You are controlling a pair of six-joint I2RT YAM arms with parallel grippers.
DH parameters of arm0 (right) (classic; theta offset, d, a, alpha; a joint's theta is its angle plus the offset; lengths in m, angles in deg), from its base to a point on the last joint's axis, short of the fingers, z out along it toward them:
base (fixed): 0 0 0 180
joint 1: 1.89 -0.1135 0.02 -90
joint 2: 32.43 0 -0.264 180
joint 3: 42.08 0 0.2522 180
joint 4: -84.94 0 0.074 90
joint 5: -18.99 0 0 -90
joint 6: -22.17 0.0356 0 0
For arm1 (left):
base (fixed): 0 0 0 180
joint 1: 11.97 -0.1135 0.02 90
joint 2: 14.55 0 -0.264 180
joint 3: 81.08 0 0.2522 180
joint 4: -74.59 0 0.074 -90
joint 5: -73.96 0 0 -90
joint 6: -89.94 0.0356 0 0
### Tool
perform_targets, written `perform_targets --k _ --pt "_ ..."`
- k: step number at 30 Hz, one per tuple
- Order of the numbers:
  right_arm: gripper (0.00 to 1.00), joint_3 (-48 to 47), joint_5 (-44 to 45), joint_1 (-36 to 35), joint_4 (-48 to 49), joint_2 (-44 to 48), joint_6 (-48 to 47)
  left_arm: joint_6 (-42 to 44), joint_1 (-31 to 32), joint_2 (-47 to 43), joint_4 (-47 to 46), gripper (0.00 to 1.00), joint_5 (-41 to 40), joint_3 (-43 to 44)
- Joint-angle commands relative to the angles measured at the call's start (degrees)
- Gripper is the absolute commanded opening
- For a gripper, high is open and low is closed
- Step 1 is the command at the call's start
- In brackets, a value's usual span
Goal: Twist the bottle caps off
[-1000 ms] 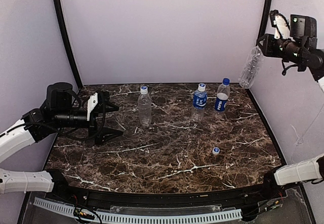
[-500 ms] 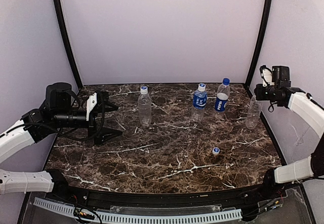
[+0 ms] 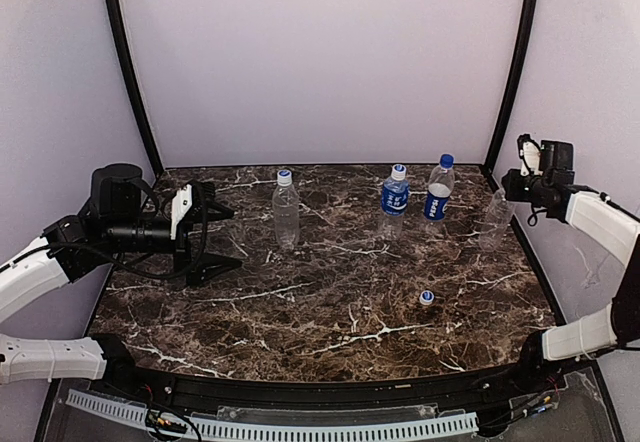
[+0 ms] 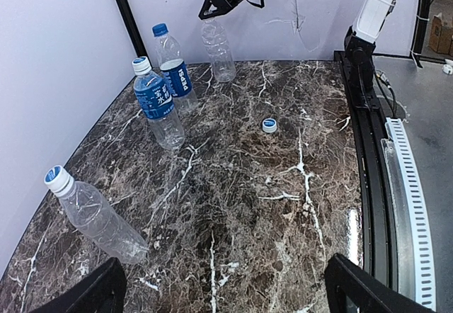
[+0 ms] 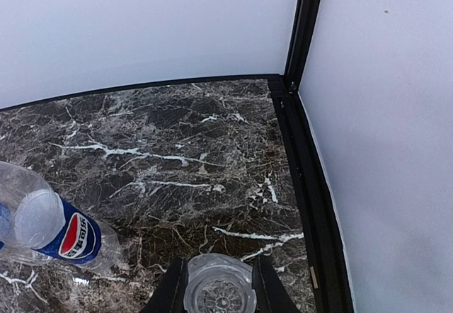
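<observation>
Three capped bottles stand at the back: a plain one (image 3: 286, 210) and two with dark blue labels (image 3: 394, 200) (image 3: 438, 189). A fourth, plain bottle (image 3: 494, 220) has no cap and stands at the back right corner. My right gripper (image 3: 507, 190) is shut on its neck; the right wrist view shows its open mouth (image 5: 220, 295) between my fingers (image 5: 172, 292). A loose blue-and-white cap (image 3: 427, 297) lies on the marble, also seen in the left wrist view (image 4: 269, 124). My left gripper (image 3: 208, 242) is open and empty at the left, with the plain capped bottle (image 4: 95, 217) near its left finger.
The dark marble table (image 3: 330, 312) is closed in by pale walls with black corner posts (image 3: 510, 72). A black rail (image 5: 304, 164) runs along the right edge beside the held bottle. A labelled bottle (image 5: 71, 236) stands left of it.
My right arm has come down from high at the right wall, bringing the uncapped bottle to stand on the table's back right corner. The left arm has not moved.
</observation>
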Motion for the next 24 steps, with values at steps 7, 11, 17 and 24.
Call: perform_targets --k 7,11,17,24 --pt "0.36 1.50 -1.30 0.24 2.97 1.02 1.67 0.41 -0.47 -0.49 0.41 0.99 0.20 -0.50" --pt "0.59 1.01 -1.95 0.24 2.53 1.45 1.80 0.53 -0.47 -0.37 0.29 0.99 0.17 -0.49" --pt "0.64 0.17 -2.14 0.24 1.82 1.00 1.51 0.54 -0.48 -0.47 0.30 0.99 0.30 -0.66" --pt "0.70 0.13 -1.69 0.24 1.64 0.97 1.13 0.57 -0.47 -0.47 0.40 0.99 0.39 -0.67"
